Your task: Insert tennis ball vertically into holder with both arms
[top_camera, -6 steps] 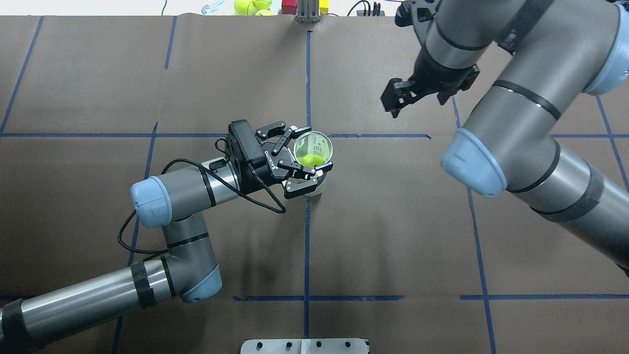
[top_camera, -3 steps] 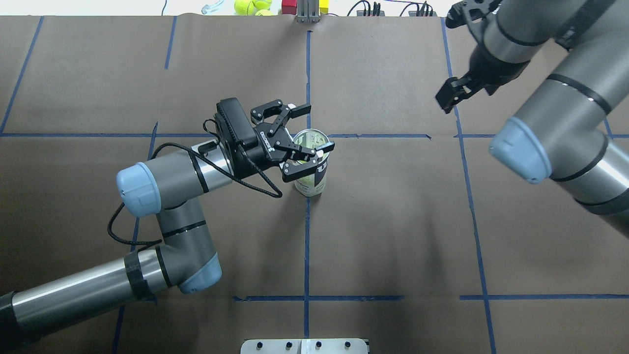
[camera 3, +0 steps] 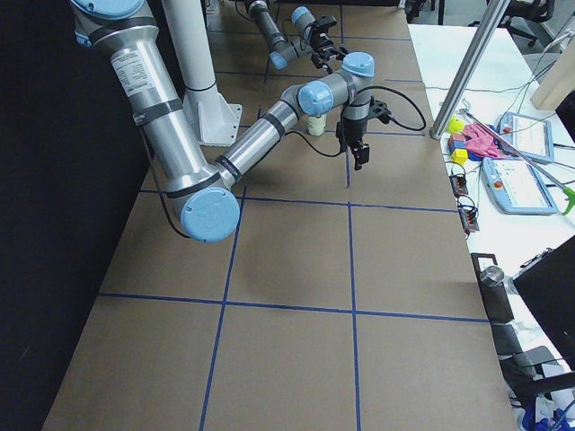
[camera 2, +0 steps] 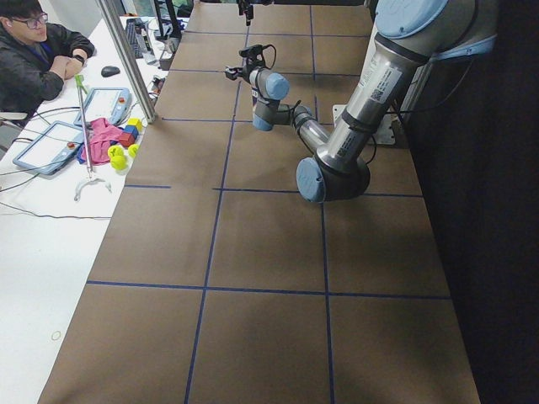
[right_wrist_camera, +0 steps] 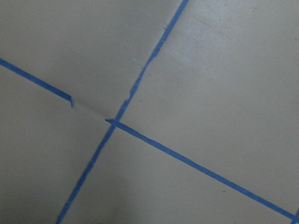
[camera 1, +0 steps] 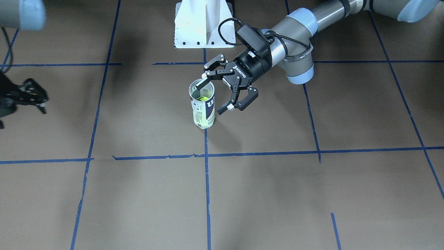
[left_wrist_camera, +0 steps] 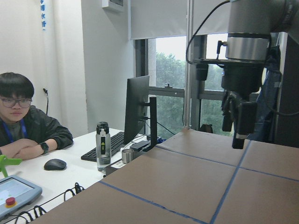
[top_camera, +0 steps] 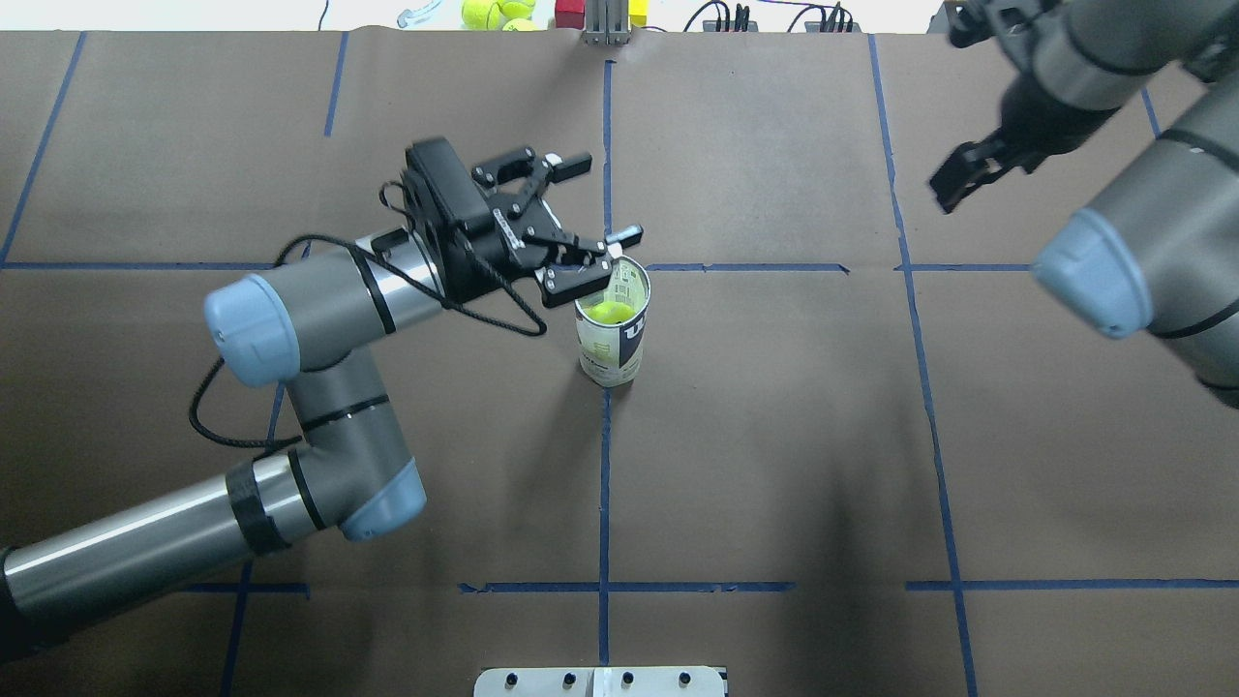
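Observation:
The holder point(top_camera: 614, 341), a clear tube with a navy-and-white label, stands upright near the table's middle. A yellow-green tennis ball point(top_camera: 608, 312) sits inside it. Both also show in the front view, holder point(camera 1: 204, 113) and ball point(camera 1: 202, 98). My left gripper point(top_camera: 602, 198) is open and empty. It is raised beside the tube's rim on its far-left side, with one fingertip point(top_camera: 629, 232) just over the rim. In the front view one finger of this gripper point(camera 1: 210, 98) overlaps the tube's mouth without gripping it. My right gripper point(top_camera: 956, 184) is open, empty and far off at the back right.
A white pedestal base point(camera 1: 203, 27) stands at the robot's side. Spare tennis balls point(top_camera: 496, 12) and coloured blocks lie beyond the far edge. A metal plate point(top_camera: 600, 681) sits at the near edge. An operator point(camera 2: 34, 59) sits at a side desk.
My left gripper, which stood around the tube, has drawn back up and to the far left, with one fingertip still over the rim. My right arm has swung away to the right. The tube stays upright.

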Robot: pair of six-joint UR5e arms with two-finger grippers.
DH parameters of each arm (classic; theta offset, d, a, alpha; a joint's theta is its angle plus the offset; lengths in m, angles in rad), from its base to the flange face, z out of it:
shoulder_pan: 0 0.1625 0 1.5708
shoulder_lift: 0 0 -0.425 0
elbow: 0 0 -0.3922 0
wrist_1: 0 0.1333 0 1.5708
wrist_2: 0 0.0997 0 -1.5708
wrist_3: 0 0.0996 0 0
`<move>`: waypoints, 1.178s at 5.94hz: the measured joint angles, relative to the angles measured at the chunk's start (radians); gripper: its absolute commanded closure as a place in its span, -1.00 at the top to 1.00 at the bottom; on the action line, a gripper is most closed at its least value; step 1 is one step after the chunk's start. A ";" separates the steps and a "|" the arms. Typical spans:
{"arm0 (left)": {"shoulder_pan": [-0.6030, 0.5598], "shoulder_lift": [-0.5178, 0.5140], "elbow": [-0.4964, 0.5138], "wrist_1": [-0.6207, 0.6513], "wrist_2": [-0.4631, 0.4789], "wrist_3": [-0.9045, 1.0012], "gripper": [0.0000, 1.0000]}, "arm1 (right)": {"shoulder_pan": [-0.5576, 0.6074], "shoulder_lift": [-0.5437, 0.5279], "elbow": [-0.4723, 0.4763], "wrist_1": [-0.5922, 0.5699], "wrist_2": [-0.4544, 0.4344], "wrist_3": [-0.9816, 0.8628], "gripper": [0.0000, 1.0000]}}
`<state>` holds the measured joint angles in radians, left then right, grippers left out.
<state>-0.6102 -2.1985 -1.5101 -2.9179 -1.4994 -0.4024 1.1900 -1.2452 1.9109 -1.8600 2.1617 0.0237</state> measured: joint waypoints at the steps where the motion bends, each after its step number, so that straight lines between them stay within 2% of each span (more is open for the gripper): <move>1: -0.019 0.011 -0.037 0.132 -0.002 0.001 0.82 | 0.065 -0.050 -0.003 0.003 0.024 -0.098 1.00; 2: -0.050 0.029 -0.079 0.286 -0.019 0.004 0.82 | 0.116 -0.090 -0.005 0.006 0.039 -0.173 1.00; 3: -0.100 0.044 -0.114 0.457 -0.071 0.008 0.91 | 0.170 -0.126 -0.011 0.007 0.058 -0.251 1.00; 5: -0.250 0.067 -0.151 0.766 -0.225 0.107 1.00 | 0.266 -0.200 -0.032 0.007 0.083 -0.417 1.00; 7: -0.385 0.162 -0.153 0.907 -0.301 0.239 1.00 | 0.330 -0.273 -0.077 0.071 0.127 -0.513 1.00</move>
<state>-0.9951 -2.0365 -1.6631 -2.0106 -1.8001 -0.1634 1.5200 -1.5186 1.8335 -1.7886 2.2885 -0.4889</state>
